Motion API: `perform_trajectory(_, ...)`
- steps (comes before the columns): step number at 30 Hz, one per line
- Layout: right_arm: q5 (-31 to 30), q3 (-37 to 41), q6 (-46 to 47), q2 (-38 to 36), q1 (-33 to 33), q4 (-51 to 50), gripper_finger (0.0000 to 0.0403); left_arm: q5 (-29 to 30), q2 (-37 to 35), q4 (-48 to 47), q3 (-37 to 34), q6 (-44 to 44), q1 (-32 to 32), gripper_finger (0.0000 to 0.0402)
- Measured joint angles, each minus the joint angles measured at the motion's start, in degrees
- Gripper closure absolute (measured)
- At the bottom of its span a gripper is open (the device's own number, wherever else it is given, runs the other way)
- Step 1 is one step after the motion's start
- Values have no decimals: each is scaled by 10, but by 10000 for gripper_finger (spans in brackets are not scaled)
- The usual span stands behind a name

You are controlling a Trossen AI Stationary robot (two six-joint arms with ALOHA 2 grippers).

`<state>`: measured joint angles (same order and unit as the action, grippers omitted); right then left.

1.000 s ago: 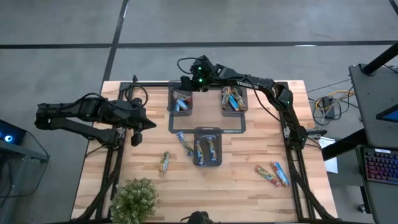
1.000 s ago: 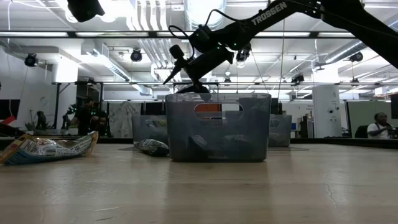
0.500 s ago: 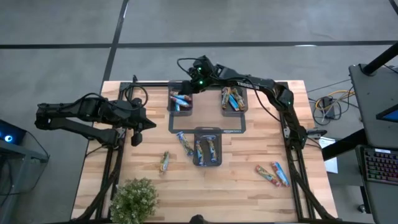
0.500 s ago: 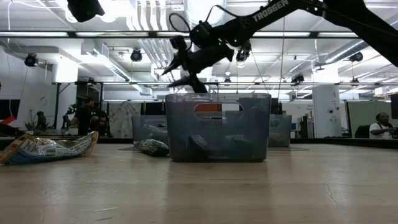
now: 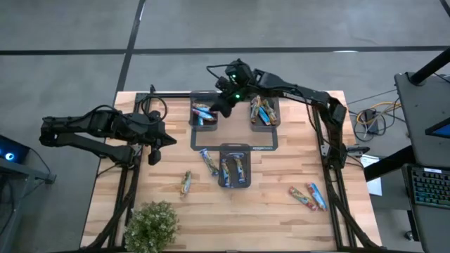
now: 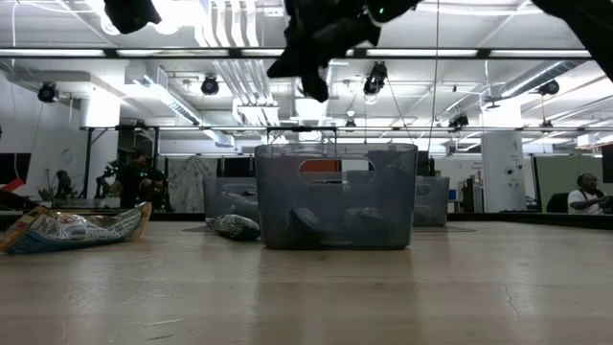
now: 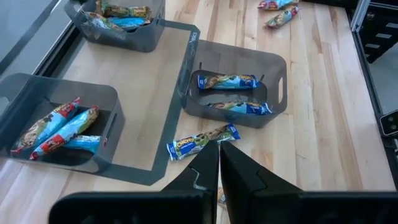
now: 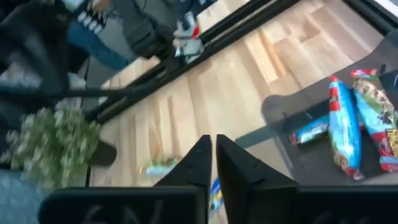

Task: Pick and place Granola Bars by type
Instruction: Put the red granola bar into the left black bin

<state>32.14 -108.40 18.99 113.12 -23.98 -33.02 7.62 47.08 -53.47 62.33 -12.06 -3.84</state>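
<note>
Item: Granola Bars, sorting by type. Status: partly done.

Sorted stock, three dark trays on the tabletop:
- Far-left tray: several bars, blue wrappers with red parts.
- Far-right tray: several bars, mixed brown and blue wrappers.
- Near-middle tray: two or so light-blue bars lying flat.

Unsorted stock, loose on the wood:
- One blue bar just beside the near-middle tray, on its left.
- One greenish bar farther toward the front, near the potted plant.
- Two bars side by side toward the front right, well apart from the trays.

Judgement: four bars at least are left to place; most of the bars in sight are already in trays.

My tools:
- My right pincer hangs high between the two far trays, just beside the far-left one. Its fingers are pressed together and I hold nothing in them; my wrist view shows them meeting with no wrapper between.
- My left pincer waits over the left part of the tabletop, fingers likewise together, carrying nothing.

Next entry, as I judge it: one of the loose bars, the greenish one being the closest to my left pincer.
</note>
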Motion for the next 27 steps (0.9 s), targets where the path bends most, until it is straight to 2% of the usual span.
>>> perform_trajectory(9,-17,0,-70,-110,48,-102,394,0,0,25,0,18,0,402)
perform_trajectory(17,-168,28,-97,-229,134,-164,394,0,0,43,0,29,0,402)
perform_trajectory(21,-232,71,-66,-289,179,-165,394,0,0,56,0,40,0,402)
perform_trajectory(27,-281,143,25,-364,242,-165,394,0,0,63,0,49,0,402)
